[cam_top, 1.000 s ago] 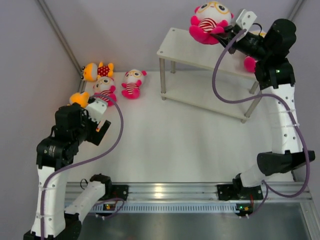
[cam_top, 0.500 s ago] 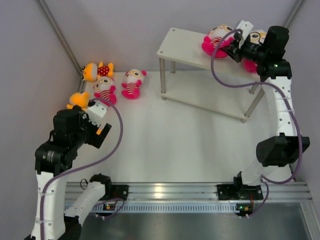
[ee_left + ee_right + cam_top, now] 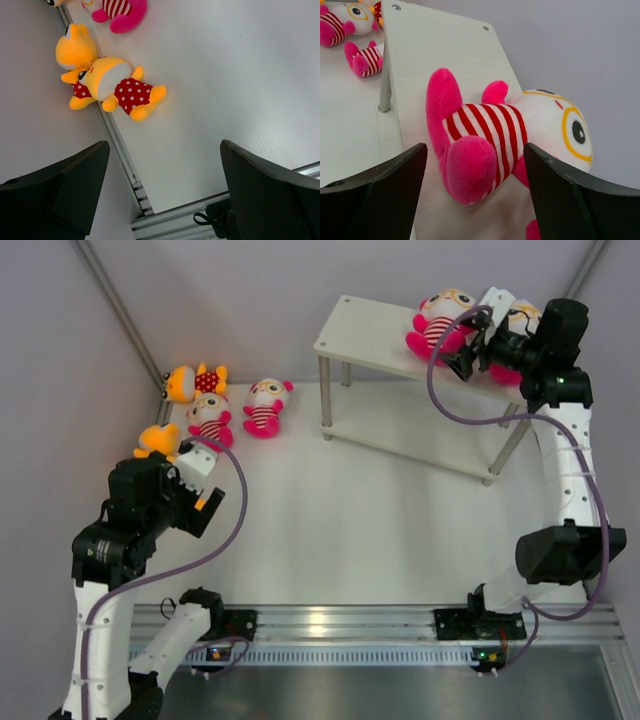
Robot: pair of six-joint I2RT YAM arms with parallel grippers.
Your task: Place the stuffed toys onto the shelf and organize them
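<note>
A pink stuffed toy (image 3: 490, 135) with a striped body lies on its back on the shelf's top board (image 3: 420, 60), also the pink toy (image 3: 440, 320) in the top view. My right gripper (image 3: 475, 200) stands open just behind its feet, with a finger on either side and not touching. A second pink toy's head (image 3: 522, 313) shows behind that wrist. On the table at far left lie two pink toys (image 3: 265, 405) (image 3: 210, 420) and three orange toys (image 3: 120, 87) (image 3: 75, 47). My left gripper (image 3: 165, 190) hangs open and empty above the table near them.
The shelf's lower board (image 3: 420, 430) sits under the top one on thin metal legs (image 3: 325, 400). An aluminium rail (image 3: 120, 145) runs along the left wall beside the orange toys. Grey walls close in the back and sides.
My right gripper brought the pink toy down onto the top board and opened, and the toy now lies free. The left arm has hardly moved.
</note>
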